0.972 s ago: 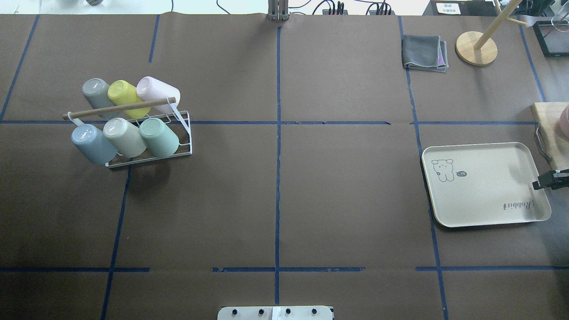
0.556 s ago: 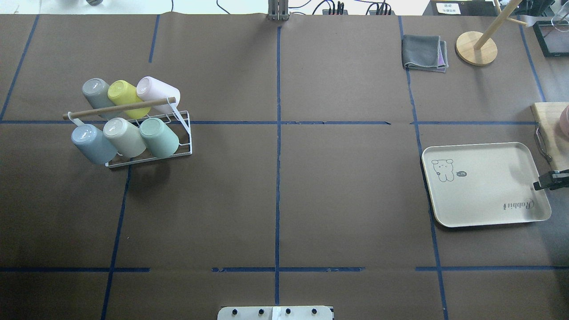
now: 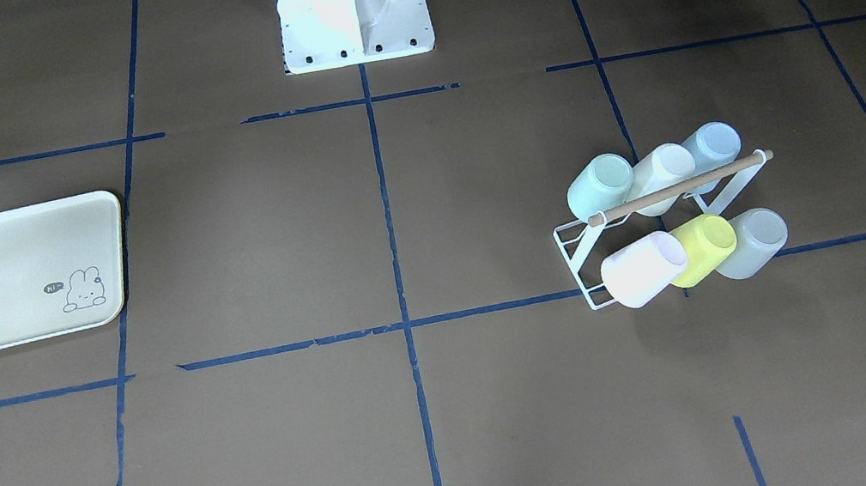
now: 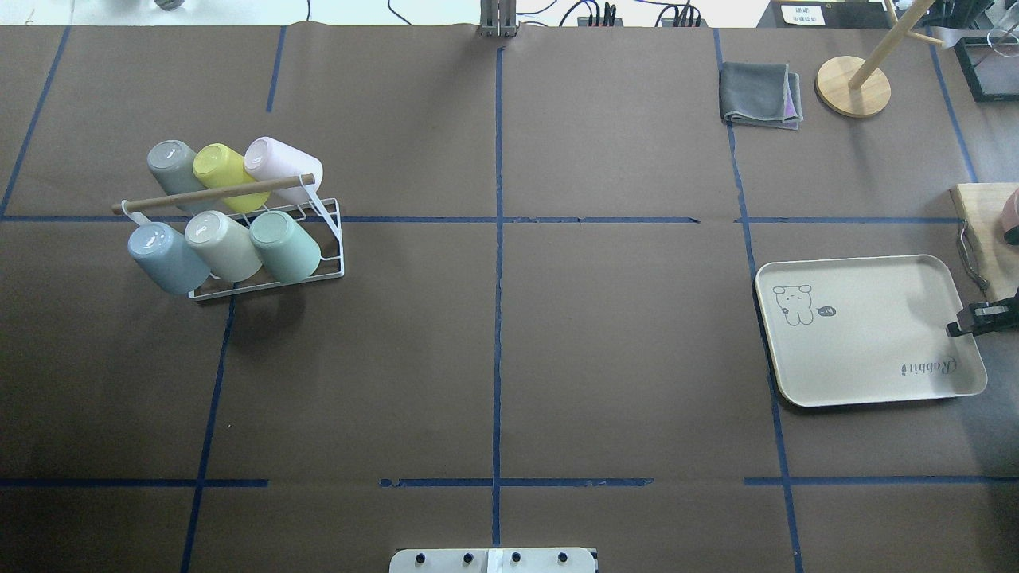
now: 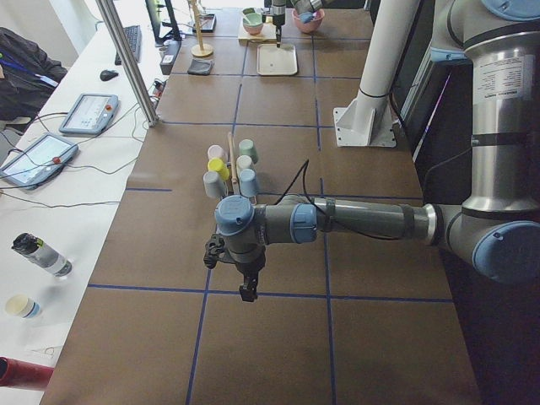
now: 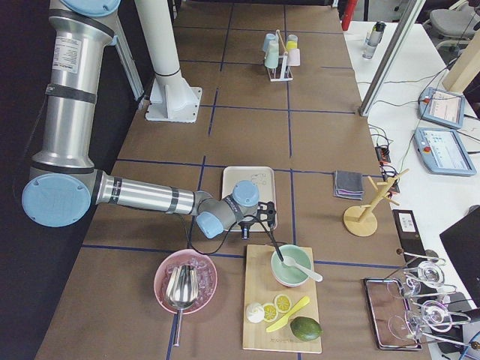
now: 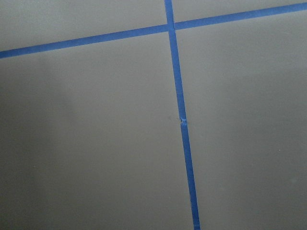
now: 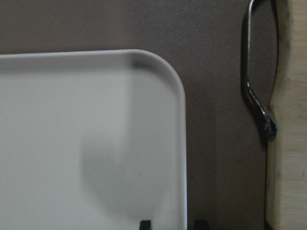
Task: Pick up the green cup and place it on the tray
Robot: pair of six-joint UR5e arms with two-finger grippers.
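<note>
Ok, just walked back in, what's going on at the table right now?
Nothing is held yet. The green cup sits tilted on the rack, far across the table from the tray. The right gripper hangs open at the tray's edge; in the wrist view its fingertips stand on either side of the rim. The left gripper hovers over bare table, apart from the rack; I cannot tell whether it is open.

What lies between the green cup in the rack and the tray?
In the overhead view, past the rack's wire end, only brown table paper crossed by blue tape lines separates the green cup from the tray.
</note>
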